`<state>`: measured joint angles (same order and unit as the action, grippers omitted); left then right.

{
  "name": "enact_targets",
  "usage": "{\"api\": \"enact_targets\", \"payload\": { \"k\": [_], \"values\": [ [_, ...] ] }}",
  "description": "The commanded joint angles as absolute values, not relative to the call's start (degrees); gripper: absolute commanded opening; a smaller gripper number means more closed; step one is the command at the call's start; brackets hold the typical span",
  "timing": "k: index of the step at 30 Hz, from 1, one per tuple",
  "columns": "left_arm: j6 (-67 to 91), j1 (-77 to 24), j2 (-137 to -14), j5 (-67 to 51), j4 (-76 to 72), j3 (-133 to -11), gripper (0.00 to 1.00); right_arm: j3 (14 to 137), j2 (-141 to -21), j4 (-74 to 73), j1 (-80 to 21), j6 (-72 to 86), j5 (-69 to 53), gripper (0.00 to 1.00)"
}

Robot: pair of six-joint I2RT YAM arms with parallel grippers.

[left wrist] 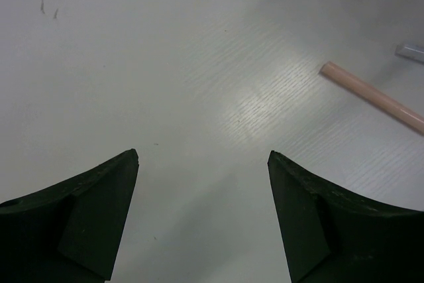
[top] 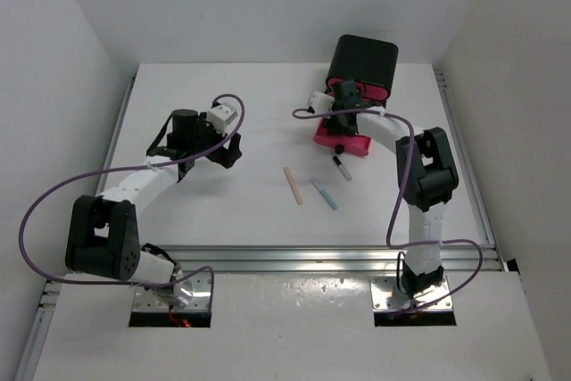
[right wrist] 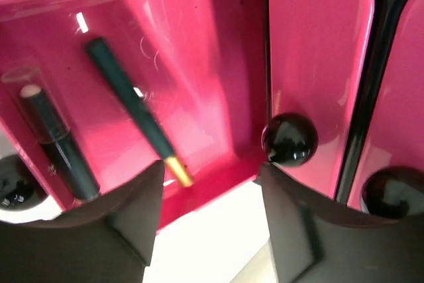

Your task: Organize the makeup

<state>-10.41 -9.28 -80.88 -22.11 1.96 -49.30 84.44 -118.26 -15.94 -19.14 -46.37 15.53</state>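
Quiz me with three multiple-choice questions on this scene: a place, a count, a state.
1. Where is the gold-tipped pencil? A in the open pink drawer; B in a cup; C on a plate.
2. How many sticks lie loose on the table? A one; B three; C six.
3. The left gripper is: A open, empty; B shut on a brush; C shut, empty.
Answers: A, it lies inside the drawer; B, a pink stick, a blue stick and a black stick; A, its jaws stand apart over bare table.
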Motion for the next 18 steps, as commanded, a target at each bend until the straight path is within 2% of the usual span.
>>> {"api": "enact_targets", "payload": {
  "k": [1,3,6,7,11,13,15,18],
  "values": [
    [-10.9,-9.1,-80.3,-22.9,-1.1,-49.7,0.85,85.7,-113.0,-16.5,-19.6,-45.8,16.4,0.61],
    [-11.4,-9.1,-80.3,-22.9,-1.1,-49.7,0.85,85.3,-111.8,-17.8,-20.4,-43.4,16.2,0.72],
    [-12.0,-9.8,-80.3,-23.4,-0.4,-49.7,0.85,84.8,-108.1,-20.6,-21.1,-36.0,15.1,0.73],
    [-12.0,-9.8,-80.3,-23.4,-0.4,-49.7,0.85,84.7,-106.9,-24.6,-21.0,-27.6,13.4,0.70],
    [-12.0,-10.3,-80.9,-23.9,-0.4,-49.7,0.85,77.8,-102.8,-31.4,-20.9,-16.9,-4.5,0.69],
    [-12.0,-10.3,-80.9,-23.9,-0.4,-49.7,0.85,73.8,-102.3,-30.5,-20.9,-12.5,-6.1,0.68],
    [-12.0,-10.3,-80.9,-23.9,-0.4,-49.7,0.85,70.7,-102.4,-29.6,-20.7,-7.7,-6.5,0.62],
    [-12.0,-10.8,-80.9,-23.9,0.1,-49.7,0.85,68.6,-104.0,-29.0,-20.8,-6.5,-6.4,0.59]
  ]
}}
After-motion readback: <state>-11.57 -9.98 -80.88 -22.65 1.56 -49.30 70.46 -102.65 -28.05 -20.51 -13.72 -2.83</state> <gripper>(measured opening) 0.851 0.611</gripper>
